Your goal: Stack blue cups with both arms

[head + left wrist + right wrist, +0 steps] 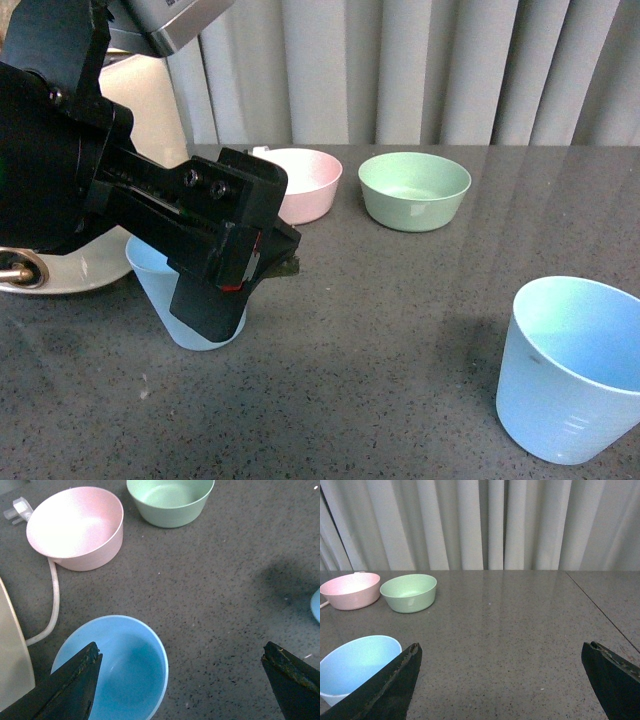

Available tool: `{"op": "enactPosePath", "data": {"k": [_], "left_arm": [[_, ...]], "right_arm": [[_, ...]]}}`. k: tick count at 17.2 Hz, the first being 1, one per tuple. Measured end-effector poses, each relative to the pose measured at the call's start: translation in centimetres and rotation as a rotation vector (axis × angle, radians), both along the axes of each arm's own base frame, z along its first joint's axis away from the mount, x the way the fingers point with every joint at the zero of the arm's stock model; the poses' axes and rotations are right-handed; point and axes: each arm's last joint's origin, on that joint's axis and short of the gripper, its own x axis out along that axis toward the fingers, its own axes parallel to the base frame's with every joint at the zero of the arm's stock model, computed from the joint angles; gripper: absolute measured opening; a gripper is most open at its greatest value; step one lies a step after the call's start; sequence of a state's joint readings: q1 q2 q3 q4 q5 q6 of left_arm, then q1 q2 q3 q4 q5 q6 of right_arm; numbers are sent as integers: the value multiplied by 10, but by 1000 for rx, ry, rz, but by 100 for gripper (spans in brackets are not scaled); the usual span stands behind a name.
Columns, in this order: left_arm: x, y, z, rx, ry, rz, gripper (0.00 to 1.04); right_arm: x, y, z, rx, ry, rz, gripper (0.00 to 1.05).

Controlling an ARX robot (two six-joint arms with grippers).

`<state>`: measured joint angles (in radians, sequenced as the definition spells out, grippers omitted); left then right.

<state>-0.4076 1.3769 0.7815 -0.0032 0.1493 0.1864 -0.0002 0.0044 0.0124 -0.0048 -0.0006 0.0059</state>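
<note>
Two light blue cups stand upright on the dark speckled table (400, 330). One cup (165, 295) is at the left, half hidden in the front view by my black left arm (150, 200). In the left wrist view my left gripper (181, 652) is open above the table, one finger over this cup's (125, 675) rim and the other well off to the side. The second cup (570, 370) stands at the front right; nearly all of it shows. My right gripper (501, 652) is open and holds nothing, with that cup (355, 665) beside one finger. The right arm is out of the front view.
A pink bowl (305, 185) and a green bowl (415, 190) sit side by side at the back of the table. A white appliance (80, 265) with a white cable (54, 595) stands at the left. Grey curtains (480, 525) hang behind the table.
</note>
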Motion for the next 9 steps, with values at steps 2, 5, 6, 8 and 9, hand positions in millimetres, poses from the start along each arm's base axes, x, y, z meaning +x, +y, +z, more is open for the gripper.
{"op": "enactPosePath", "data": {"k": [2, 5, 6, 8, 9], "left_arm": [[5, 2, -6, 40, 11, 11, 98], [7, 3, -9, 61, 12, 4, 98], [7, 3, -10, 67, 13, 1, 98], [8, 2, -16, 75, 36, -5, 98], [8, 1, -19, 83, 52, -10, 98]], "right_arm": [[0, 0, 0, 0, 0, 0, 98], [0, 0, 0, 0, 0, 0, 98], [0, 0, 0, 0, 0, 0, 98], [0, 0, 0, 0, 0, 0, 98], [0, 0, 0, 0, 0, 0, 98]]}}
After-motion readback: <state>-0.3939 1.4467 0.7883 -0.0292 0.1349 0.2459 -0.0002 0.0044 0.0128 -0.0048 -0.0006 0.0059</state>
